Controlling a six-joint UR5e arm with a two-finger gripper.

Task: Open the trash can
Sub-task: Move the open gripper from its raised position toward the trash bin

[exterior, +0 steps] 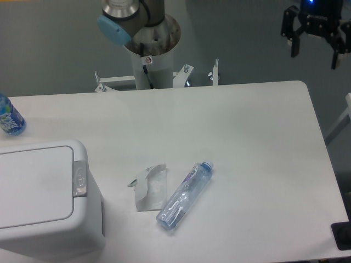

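Note:
The trash can (44,197) is a big white boxy bin at the table's front left corner. Its flat lid (34,183) lies shut, with a grey push-button strip (80,178) along its right edge. My gripper (314,52) hangs high at the top right, beyond the table's far right corner and far from the bin. Its two black fingers (295,41) are spread apart with nothing between them, so it is open.
A clear plastic bottle (184,196) lies on its side in the middle of the white table (247,137), next to a crumpled white wrapper (149,187). A blue bottle (9,116) stands at the left edge. The arm's base column (149,52) rises behind the table.

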